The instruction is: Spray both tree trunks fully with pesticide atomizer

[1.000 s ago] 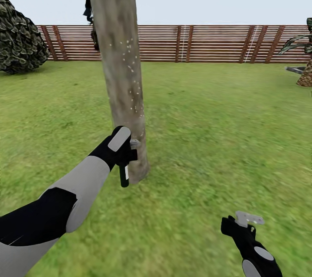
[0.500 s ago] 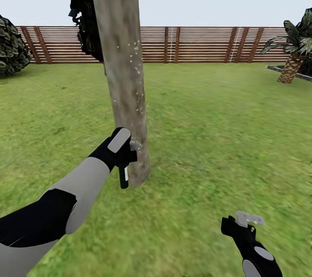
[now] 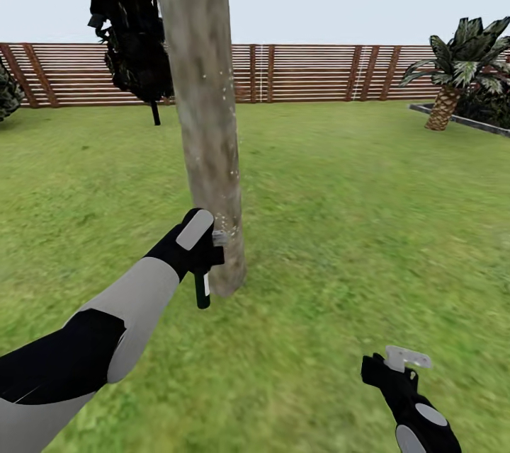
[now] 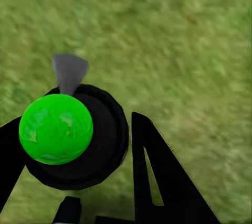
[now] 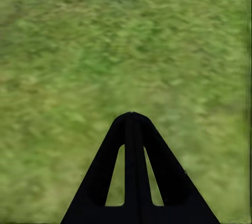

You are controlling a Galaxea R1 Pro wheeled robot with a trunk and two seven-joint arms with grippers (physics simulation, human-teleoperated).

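While the left claw [image 3: 210, 249] stays clenched on the pesticide atomizer [image 3: 202, 290], the bottle hangs low against the foot of the tree trunk [image 3: 205, 120], its spray head close to the bark. White specks of pesticide [image 3: 225, 95] dot the right side of that trunk, from about mid-height down to near the claw; the far side is hidden, so I would judge this trunk only partly covered, perhaps half. One thick trunk stands here, so the second tree is yet to be sprayed. The right claw [image 3: 407, 357] hangs low over the grass [image 3: 354, 212], and its wrist view shows its two fingers [image 5: 132, 171] pressed together on nothing. Counted: one atomizer, one thick trunk, one palm [image 3: 460, 71] by the fence [image 3: 312, 74], one dark bush [image 3: 131, 28] behind the trunk.
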